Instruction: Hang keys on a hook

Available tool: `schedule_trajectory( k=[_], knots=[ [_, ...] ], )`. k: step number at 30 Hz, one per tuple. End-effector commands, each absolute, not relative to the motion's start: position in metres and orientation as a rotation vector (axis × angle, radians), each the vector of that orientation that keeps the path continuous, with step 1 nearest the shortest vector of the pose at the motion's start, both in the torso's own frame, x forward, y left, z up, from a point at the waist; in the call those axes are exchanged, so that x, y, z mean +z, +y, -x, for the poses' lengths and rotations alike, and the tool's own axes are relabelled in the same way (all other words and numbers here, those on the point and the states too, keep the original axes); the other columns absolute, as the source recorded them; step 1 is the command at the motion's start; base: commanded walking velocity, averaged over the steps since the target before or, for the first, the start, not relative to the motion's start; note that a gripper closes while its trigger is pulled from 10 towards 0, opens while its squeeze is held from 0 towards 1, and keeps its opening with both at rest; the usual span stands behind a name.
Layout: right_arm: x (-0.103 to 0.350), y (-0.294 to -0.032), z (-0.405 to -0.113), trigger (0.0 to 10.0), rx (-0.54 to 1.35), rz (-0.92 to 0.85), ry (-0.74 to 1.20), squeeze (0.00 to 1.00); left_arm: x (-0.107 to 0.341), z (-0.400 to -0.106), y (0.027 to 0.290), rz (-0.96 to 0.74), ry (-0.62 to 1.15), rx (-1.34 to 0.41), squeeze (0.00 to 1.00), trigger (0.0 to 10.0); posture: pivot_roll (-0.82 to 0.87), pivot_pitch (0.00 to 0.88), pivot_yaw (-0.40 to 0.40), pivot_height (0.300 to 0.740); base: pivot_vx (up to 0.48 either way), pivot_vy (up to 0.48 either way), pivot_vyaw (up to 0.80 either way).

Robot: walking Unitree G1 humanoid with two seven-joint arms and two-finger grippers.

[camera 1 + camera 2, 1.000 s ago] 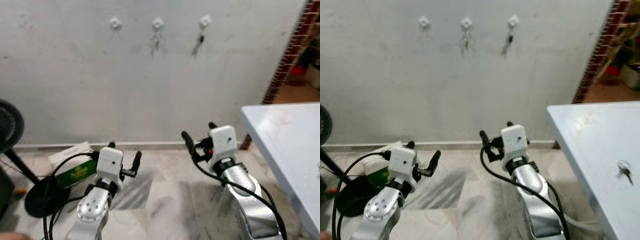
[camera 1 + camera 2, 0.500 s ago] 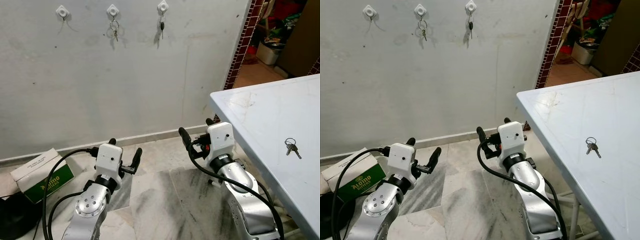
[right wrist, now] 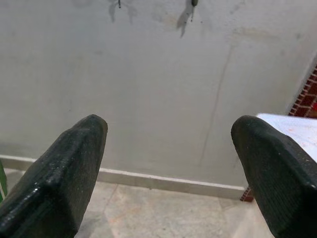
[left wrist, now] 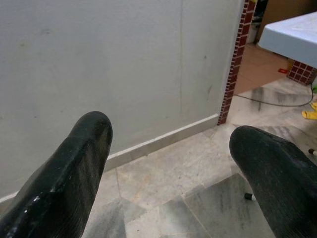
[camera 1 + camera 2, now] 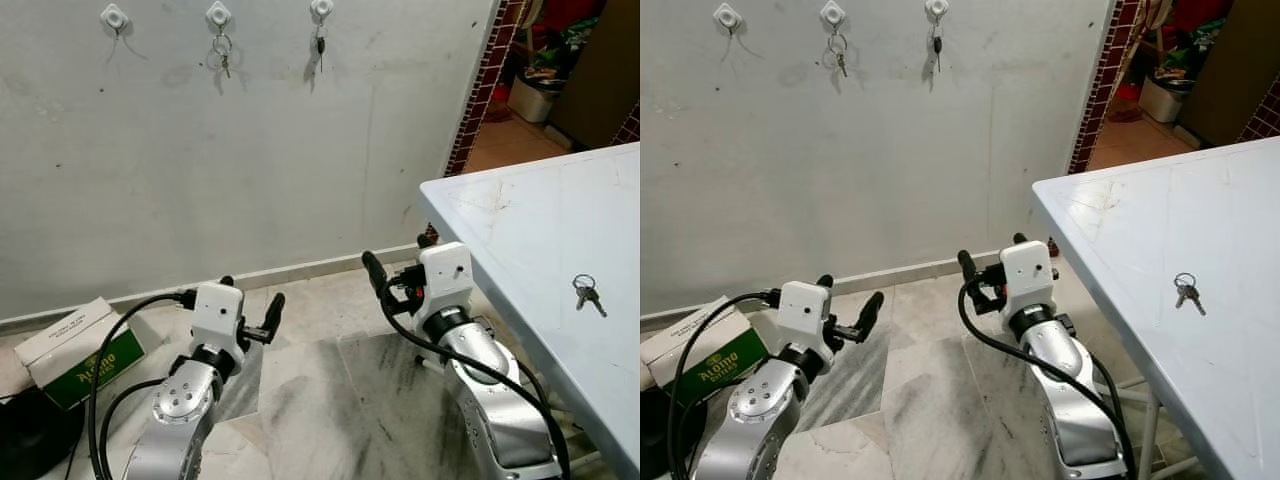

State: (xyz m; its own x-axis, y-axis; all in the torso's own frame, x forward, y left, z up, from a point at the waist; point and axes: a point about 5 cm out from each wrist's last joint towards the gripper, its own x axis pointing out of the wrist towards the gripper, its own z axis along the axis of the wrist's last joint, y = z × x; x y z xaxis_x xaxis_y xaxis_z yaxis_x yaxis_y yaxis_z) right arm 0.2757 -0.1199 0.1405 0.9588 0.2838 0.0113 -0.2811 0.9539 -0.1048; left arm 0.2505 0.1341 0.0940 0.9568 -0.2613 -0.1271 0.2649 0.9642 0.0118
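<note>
Two grippers, left gripper (image 5: 250,312) and right gripper (image 5: 398,272), are hovering high over the marble floor (image 5: 330,400) with jaws apart and empty. Right of them, the keys (image 5: 586,294) are lying on the white table (image 5: 520,230), whose far side is running out of frame. Farther off, three hooks (image 5: 217,14) are sitting high on the grey wall (image 5: 250,160), two carrying small keys too tiny to make out.

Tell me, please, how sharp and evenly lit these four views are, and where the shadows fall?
Both eye views are sharp and evenly lit; the hooks and hanging keys cast soft shadows on the wall, and the keys on the white table read crisply. In both wrist views the black fingers are clear, the wall beyond no sharper.
</note>
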Motion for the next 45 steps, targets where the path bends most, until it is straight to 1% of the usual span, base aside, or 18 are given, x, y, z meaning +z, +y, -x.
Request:
schedule_trajectory(
  k=[1,14,25,40,45],
  knots=[
    [0.1424,-0.1165,-0.2773,10.0,0.305,0.109,-0.039,0.00,0.0947,-0.2493,0.1379,-0.003,0.129,-0.258,0.00,10.0,0.04,0.000,0.027,0.740,0.285,0.000,0.00],
    [0.1422,-0.1177,-0.2767,10.0,0.300,0.119,-0.042,0.00,0.0951,-0.2494,0.1341,0.014,0.130,-0.279,0.00,10.0,0.04,0.000,0.026,0.740,0.295,0.000,0.00],
    [0.1418,-0.1169,-0.2779,10.0,0.306,0.123,-0.043,0.00,0.0939,-0.2485,0.1322,0.020,0.135,-0.288,0.00,10.0,0.05,0.000,0.019,0.740,0.302,-0.285,0.00],
    [0.1396,-0.1151,-0.2805,10.0,0.306,0.116,-0.032,0.00,0.0912,-0.2473,0.1327,0.023,0.151,-0.285,0.00,10.0,0.05,0.000,0.016,0.740,0.000,0.000,0.00],
    [0.1397,-0.1188,-0.2830,10.0,0.285,0.123,-0.029,0.00,0.0914,-0.2480,0.1325,0.025,0.151,-0.284,0.00,10.0,0.05,0.000,0.018,0.740,0.000,0.000,-0.80]
  ],
)
